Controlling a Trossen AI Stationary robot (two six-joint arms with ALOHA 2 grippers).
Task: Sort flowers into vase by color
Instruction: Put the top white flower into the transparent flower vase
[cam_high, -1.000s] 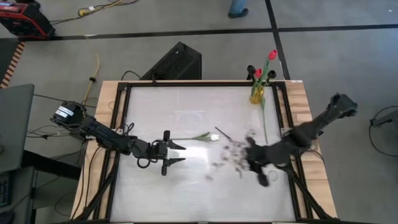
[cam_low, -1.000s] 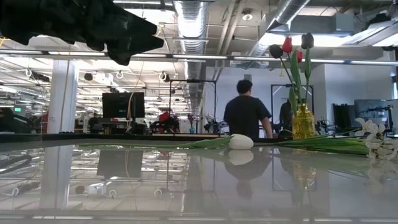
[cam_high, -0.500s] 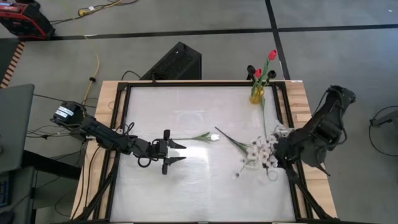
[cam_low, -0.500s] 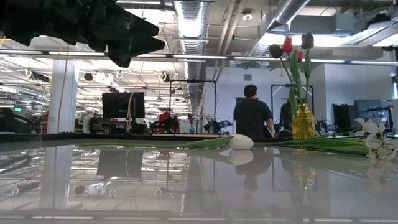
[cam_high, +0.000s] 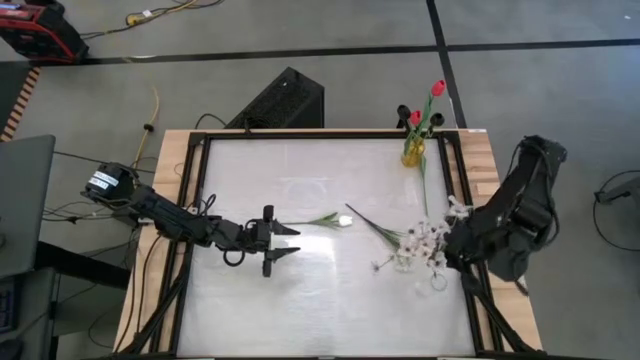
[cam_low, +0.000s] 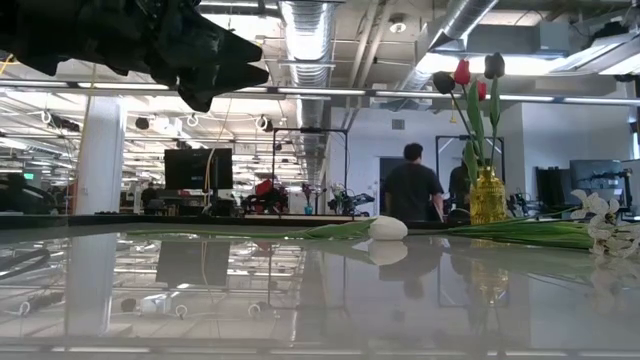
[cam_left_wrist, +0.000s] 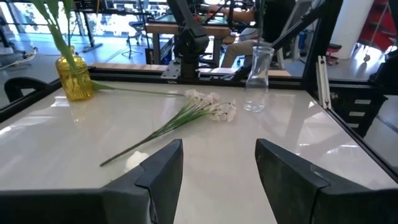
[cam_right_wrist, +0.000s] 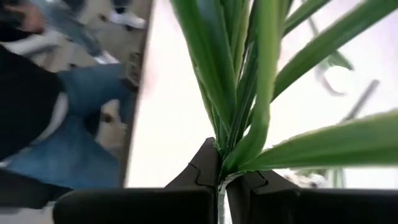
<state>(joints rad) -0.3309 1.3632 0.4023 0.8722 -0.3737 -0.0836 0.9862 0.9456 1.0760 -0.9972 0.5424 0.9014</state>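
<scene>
Stems of a green-leaved flower (cam_right_wrist: 245, 93) are pinched in the closed right tool (cam_right_wrist: 222, 177), which is at the right edge of the counter (cam_high: 300, 300). The yellow vase (cam_high: 413, 152) with red and dark tulips lies toward the far side from it, so this arm is nearer. The left tool (cam_high: 283, 245) is partly open and empty; the white tulip (cam_high: 343, 220) lies just right of it, with its stem pointing at the tool.

White tulip (cam_high: 340, 219) lies flat; white sprigs (cam_high: 420, 242) nearby; red tulips (cam_high: 437, 90) upright.
</scene>
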